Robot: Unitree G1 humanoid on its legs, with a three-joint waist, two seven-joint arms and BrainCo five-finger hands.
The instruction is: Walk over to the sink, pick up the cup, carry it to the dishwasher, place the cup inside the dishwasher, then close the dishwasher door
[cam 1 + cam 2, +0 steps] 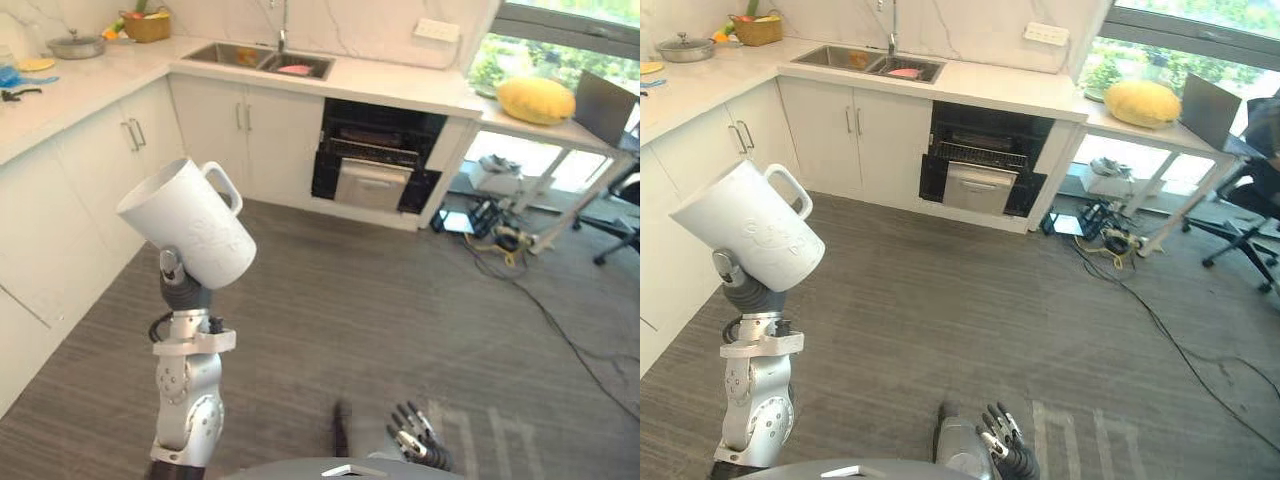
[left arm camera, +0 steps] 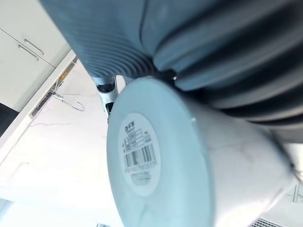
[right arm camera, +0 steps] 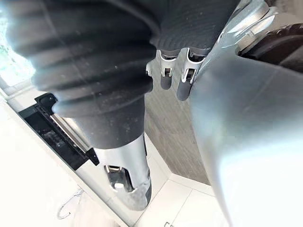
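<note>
The pick-up part looks done: the cup (image 1: 190,225) is off the bench (image 1: 400,85) and held in the air at near left, on top of the raised left hand (image 2: 106,91). The cup hides most of that hand. In the left wrist view ribbed grey parts of the hand lie against the cup's wall, so I judge the hand to be closed round it, though I cannot make out how the fingers wrap. The cup is plain white and tall, with a loop handle on its far side and a faint raised pattern on the wall. It tilts with its mouth up and to the left. Its base, which carries a round barcode label, faces the wrist, and part of its inside is in sight. At far left of centre the sink (image 1: 262,62) is set into the bench, well apart from the cup. To the right of it, under the bench, the dishwasher (image 1: 375,150) stands open with its silver door (image 1: 372,185) let down, and a wide stretch of grey floor (image 1: 400,300) lies between it and the cup. What is left is most of the carry, then setting the cup inside and closing the door. At near right the right hand (image 1: 415,435) hangs low, its fingers loosely spread and holding nothing.
</note>
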